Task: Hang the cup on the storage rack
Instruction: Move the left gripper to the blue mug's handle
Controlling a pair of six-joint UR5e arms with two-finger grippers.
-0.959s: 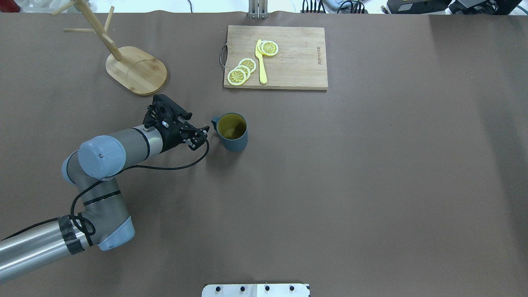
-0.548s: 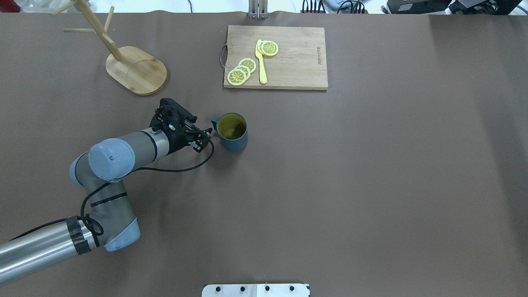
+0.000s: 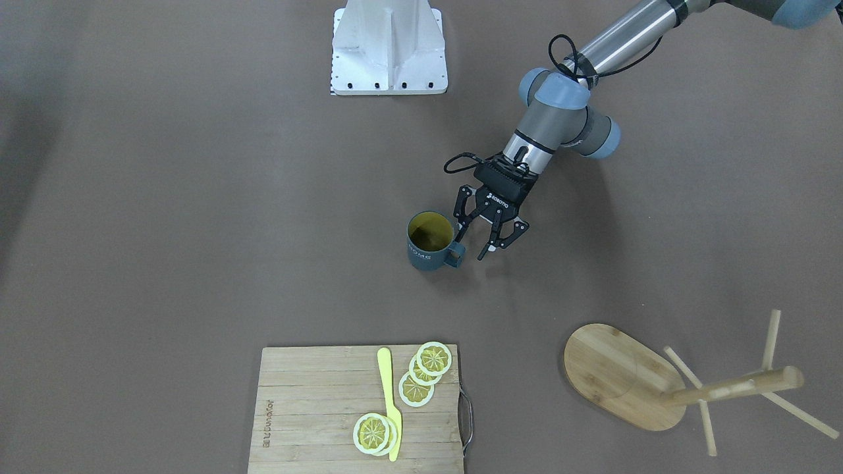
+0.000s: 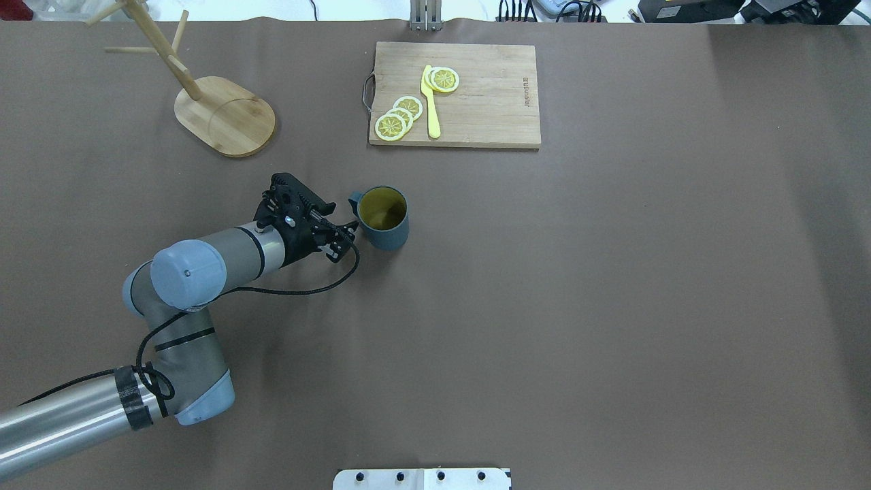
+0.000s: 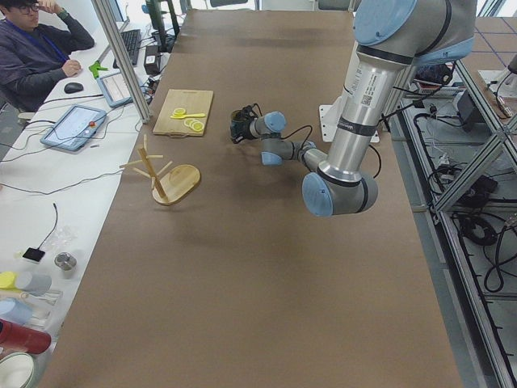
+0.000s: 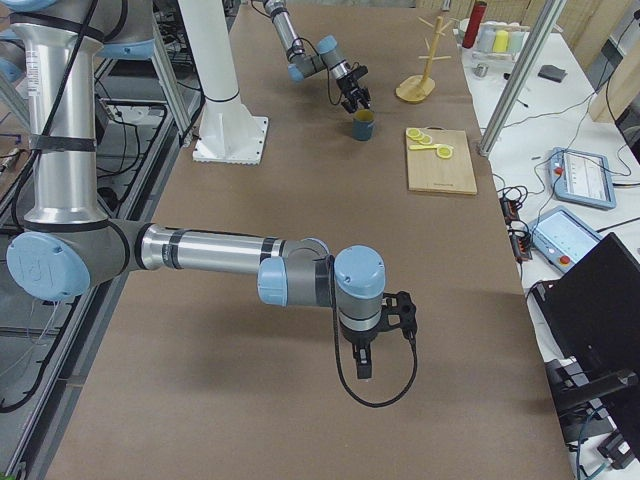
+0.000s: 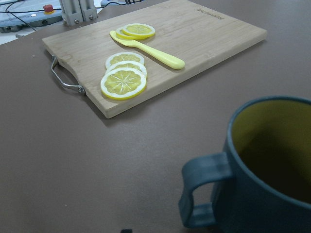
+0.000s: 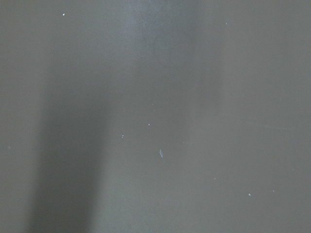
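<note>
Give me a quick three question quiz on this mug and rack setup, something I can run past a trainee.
1. True or false: the cup already hangs on the storage rack.
2. The left pincer is: A) open beside the cup's handle, B) shut on the cup's rim, C) shut on a rack peg.
3. What utensil lies on the cutting board with the lemon slices?

Key: 1. False, it stands on the table. 2. A. 3. A yellow knife.
</note>
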